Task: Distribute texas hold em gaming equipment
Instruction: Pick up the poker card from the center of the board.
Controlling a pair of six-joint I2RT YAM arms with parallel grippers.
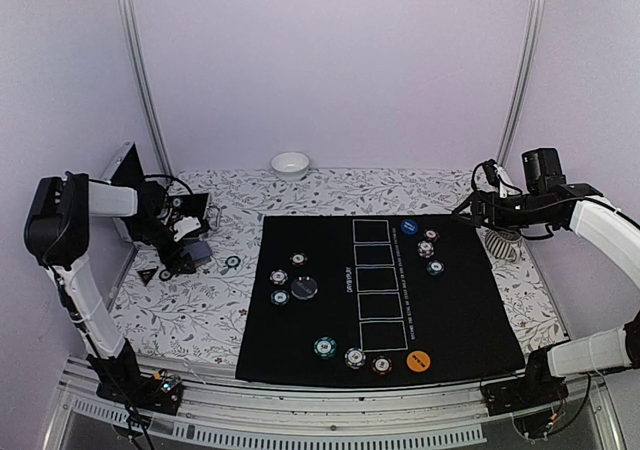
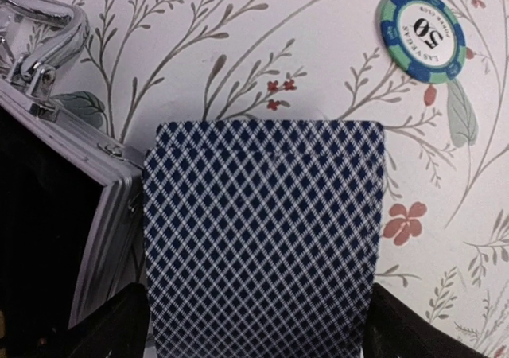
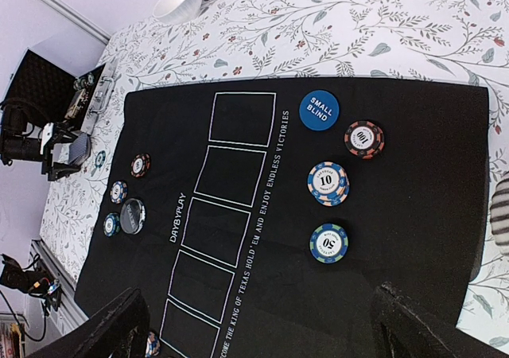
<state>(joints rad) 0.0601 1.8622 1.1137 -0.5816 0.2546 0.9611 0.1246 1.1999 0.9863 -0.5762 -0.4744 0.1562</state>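
Observation:
A deck of blue-diamond-backed playing cards (image 2: 262, 231) fills the gap of my left gripper (image 2: 256, 290); both fingers touch its long edges, just right of the case. A green 50 chip (image 2: 421, 36) lies on the floral cloth beyond it. My right gripper (image 3: 258, 294) hangs open and empty above the black mat's (image 1: 470, 310) right side. Below it lie a blue small-blind disc (image 3: 319, 110), a red chip (image 3: 364, 138), a 10 chip stack (image 3: 328, 183) and a 50 chip (image 3: 328, 243). A dark disc (image 1: 304, 288) and an orange disc (image 1: 420, 361) sit on the mat among other chips.
An open metal case (image 1: 125, 185) stands at the far left, its edge (image 2: 103, 207) right beside the deck. A white bowl (image 1: 290, 164) sits at the back. A striped object (image 1: 500, 242) lies just off the mat's right edge.

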